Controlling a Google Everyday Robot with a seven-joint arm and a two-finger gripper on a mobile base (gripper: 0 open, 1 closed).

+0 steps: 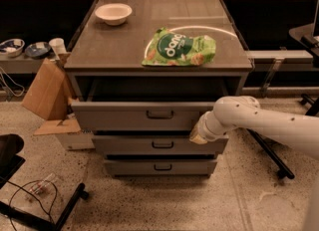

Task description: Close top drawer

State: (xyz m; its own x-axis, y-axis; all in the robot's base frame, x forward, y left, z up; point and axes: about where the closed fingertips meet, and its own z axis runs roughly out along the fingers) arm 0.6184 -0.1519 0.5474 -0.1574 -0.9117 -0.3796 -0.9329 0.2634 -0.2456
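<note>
The top drawer (124, 116) is a wide grey drawer with a tall front and a small dark handle (160, 114) at its centre. It stands about halfway out of the cabinet, with a dark gap showing above its front. My white arm reaches in from the right. The gripper (198, 134) is at the arm's end, against the right end of the drawer front, its fingers showing as a small tan tip.
Two shorter grey drawers (162, 145) sit below it. On the cabinet top (99, 51) lie a green snack bag (179, 50) and a white bowl (113, 13). A cardboard box (47, 93) leans at the left; a black chair base (30, 195) and cables lie lower left.
</note>
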